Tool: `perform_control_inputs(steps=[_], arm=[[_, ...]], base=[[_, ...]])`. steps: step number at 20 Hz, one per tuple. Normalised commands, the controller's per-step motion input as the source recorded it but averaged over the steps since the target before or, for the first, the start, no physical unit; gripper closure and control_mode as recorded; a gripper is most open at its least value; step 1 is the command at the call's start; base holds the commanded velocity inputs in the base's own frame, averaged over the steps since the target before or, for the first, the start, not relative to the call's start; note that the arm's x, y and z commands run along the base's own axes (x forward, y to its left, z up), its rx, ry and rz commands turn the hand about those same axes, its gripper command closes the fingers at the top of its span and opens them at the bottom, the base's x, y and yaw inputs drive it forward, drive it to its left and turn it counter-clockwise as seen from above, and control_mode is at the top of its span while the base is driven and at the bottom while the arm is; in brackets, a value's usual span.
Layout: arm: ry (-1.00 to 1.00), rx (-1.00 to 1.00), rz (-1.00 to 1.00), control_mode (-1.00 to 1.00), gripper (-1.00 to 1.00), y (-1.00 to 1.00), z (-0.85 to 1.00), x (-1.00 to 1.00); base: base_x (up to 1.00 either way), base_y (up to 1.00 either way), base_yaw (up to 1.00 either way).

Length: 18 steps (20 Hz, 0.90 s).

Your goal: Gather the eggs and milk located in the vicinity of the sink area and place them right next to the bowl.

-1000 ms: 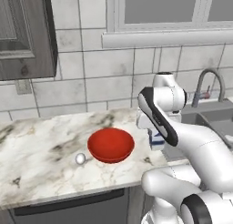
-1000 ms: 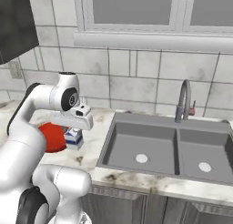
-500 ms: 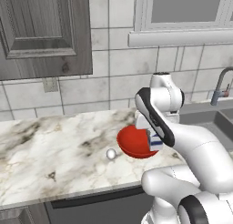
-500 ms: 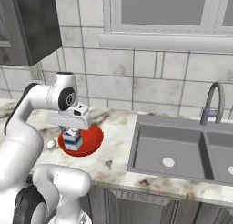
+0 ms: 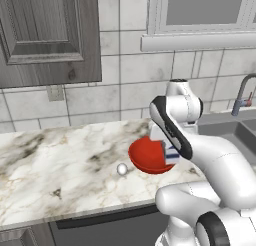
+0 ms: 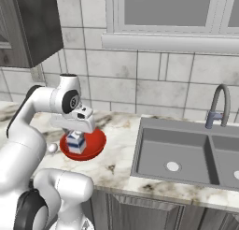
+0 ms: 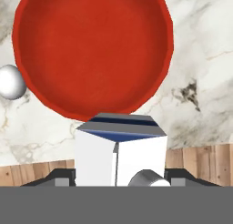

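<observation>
Milk (image 6: 75, 141), a small white carton with a blue lower part, hangs in the gripper (image 6: 77, 129) above the counter (image 5: 60, 165). The fingers are clenched on its sides, and in the hand view the carton (image 7: 119, 151) sits between them with its blue edge toward the bowl.

In that view the carton is over the near edge of the counter, just beside the rim of the red bowl (image 7: 91, 50). From the right base view it appears in front of the bowl (image 6: 91, 142), so how far it clears the rim is hard to judge. A small glossy white ball (image 5: 122, 168) lies on the marble, touching or almost touching the bowl's left side. The sink (image 6: 186, 154) is off to the right, well apart.

Several things could go wrong. Lowered a little too far forward, the carton may catch the rim, tip the bowl, or land inside it rather than beside it. Set too far back, it may end up on the counter's front edge and topple off. A tilted release could also make the narrow carton fall over. The egg is the small white ball.
</observation>
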Motion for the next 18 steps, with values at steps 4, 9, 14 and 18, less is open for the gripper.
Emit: perform_control_inputs(steps=[4,9,14,18], arm=[[0.00,0.02,-0.31,-1.00,1.00,-0.58,0.00,0.47],[0.07,0.02,-0.30,-1.00,1.00,-0.74,0.00,0.45],[0.04,0.02,-0.39,-1.00,1.00,-0.91,0.00,0.06],[0.00,0.00,-0.37,-1.00,1.00,-0.29,-0.14,0.03]], base=[[0.00,0.00,0.00],[0.00,0.00,0.00],[0.00,0.00,0.00],[0.00,0.00,0.00]])
